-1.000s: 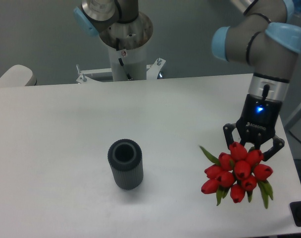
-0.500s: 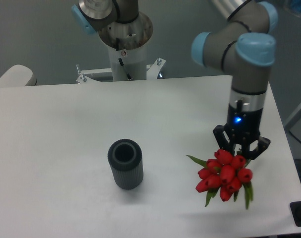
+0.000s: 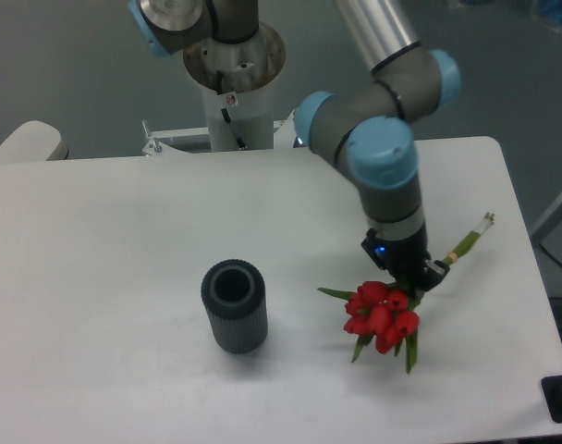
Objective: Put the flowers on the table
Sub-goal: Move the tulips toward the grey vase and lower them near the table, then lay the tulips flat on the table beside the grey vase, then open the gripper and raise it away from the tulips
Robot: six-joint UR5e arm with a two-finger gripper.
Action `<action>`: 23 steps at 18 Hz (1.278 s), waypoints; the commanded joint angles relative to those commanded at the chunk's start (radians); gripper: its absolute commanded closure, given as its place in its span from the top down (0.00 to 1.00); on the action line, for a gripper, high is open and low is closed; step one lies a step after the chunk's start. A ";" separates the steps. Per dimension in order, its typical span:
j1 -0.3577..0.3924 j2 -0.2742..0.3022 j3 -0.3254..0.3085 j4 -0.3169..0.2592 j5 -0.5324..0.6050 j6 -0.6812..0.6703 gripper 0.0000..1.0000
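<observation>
the arm reaches down from the top centre of the frame, its blue-capped joints bending toward the lower right, and ends in the gripper (image 3: pixel 409 282) just right of centre in the lower half. the gripper is closed around the flowers (image 3: pixel 381 313), holding them at the stems just above the buds. the red buds cluster directly below and left of the gripper, with green leaves sticking out to the left and downward. the stems run up and to the right behind the gripper, their cut ends showing pale near the right side of the frame. the bunch is tilted, buds low and to the left, stems higher and to the right. whether the buds touch the table (image 3: pixel 105 231) or hang just above it cannot be told; a faint shadow lies under them.

the vase (image 3: pixel 233 305), dark grey and ribbed, stands upright on the table left of the flowers, well apart from them, its open mouth facing up. the arm's base (image 3: pixel 233 79) sits behind the far edge of the table at the top of the frame.
</observation>
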 joint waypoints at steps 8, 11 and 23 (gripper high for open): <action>0.003 -0.038 -0.037 -0.003 -0.011 0.005 0.34; 0.003 -0.043 -0.035 -0.002 -0.011 0.006 0.34; 0.002 -0.003 0.080 -0.002 -0.055 -0.009 1.00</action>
